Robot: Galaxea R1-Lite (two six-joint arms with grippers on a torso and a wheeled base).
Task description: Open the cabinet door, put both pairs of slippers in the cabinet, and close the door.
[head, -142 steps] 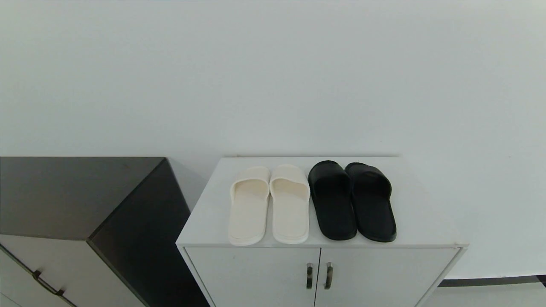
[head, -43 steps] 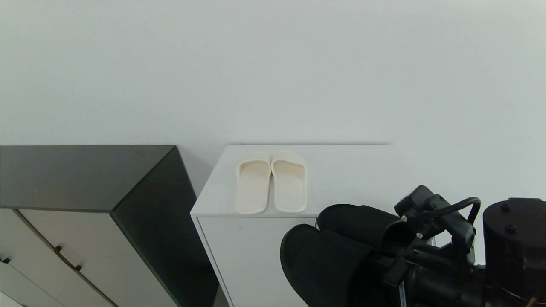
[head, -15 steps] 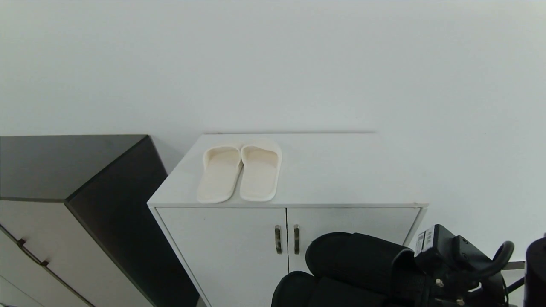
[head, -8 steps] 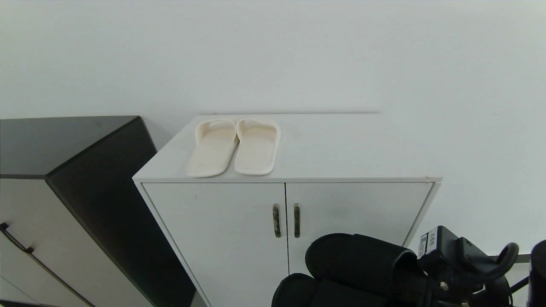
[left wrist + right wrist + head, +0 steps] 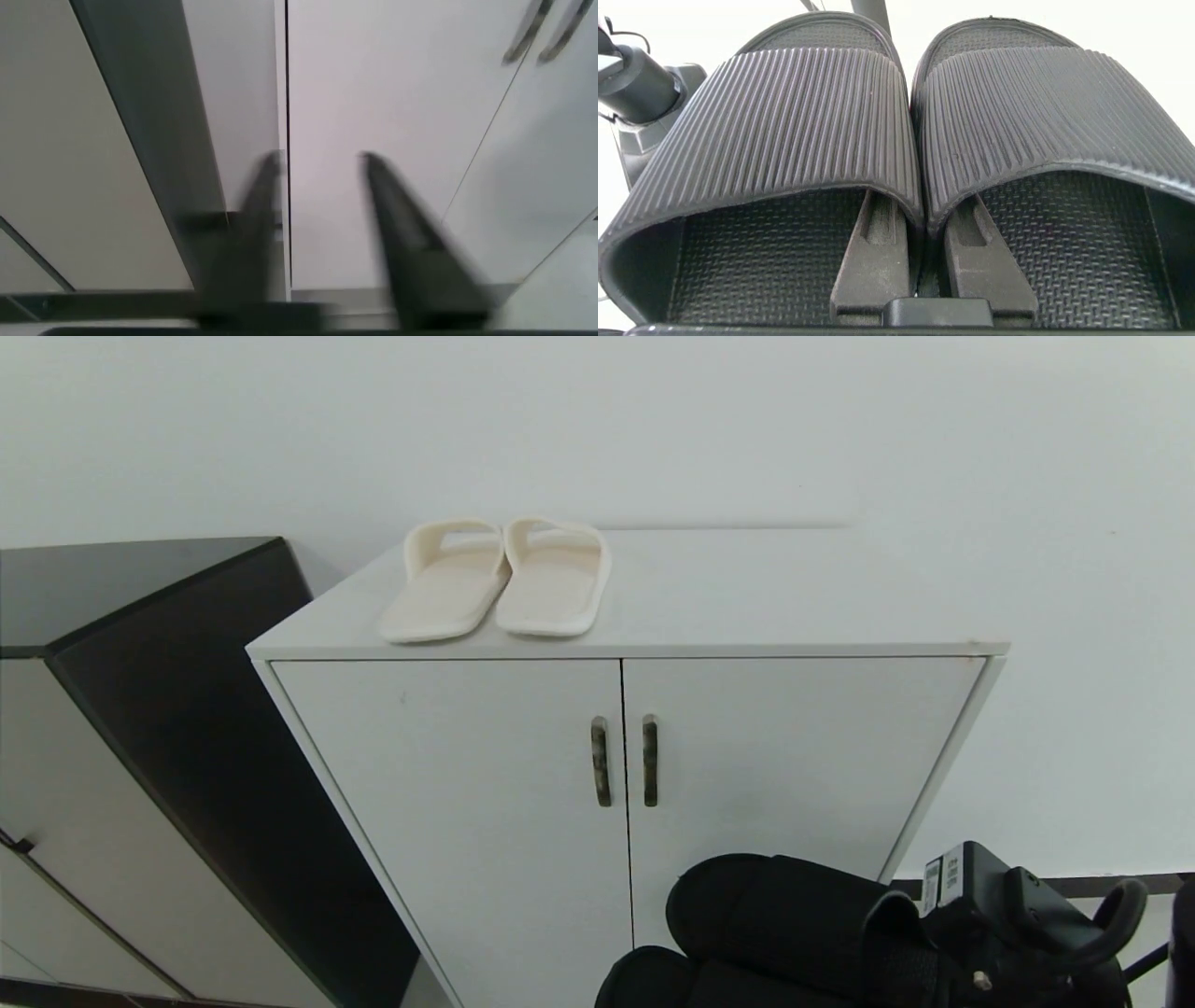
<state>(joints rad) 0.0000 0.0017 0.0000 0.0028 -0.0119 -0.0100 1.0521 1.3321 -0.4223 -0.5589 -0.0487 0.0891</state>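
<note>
The white cabinet (image 5: 794, 588) stands against a pale wall (image 5: 840, 429). Both its doors are shut: the left door (image 5: 448, 821) and the right door (image 5: 794, 756) meet at the middle. Two dark upright handles (image 5: 600, 761) sit there side by side, one on each door.

The cream slippers (image 5: 499, 581) lie on the cabinet top, toward its left side. They are side by side and touching, toes toward the wall.

The black slippers (image 5: 775, 919) hang low in front of the right door, at the head view's lower edge. The right tool (image 5: 923, 219) carries them. In the right wrist view, one finger (image 5: 873, 261) goes into each slipper under its ribbed strap. The two fingers are narrow, pinching the slippers' inner walls together between them, so the pair sits side by side as one load.

The left tool (image 5: 320, 168) is low before the left door, near the cabinet's lower left corner. Its two fingers are slightly apart with nothing between them. They are blurred in the left wrist view, and how near they are to the door cannot be told.

A dark cabinet (image 5: 187, 728) stands just beside the white one on its left, with a pale front.
</note>
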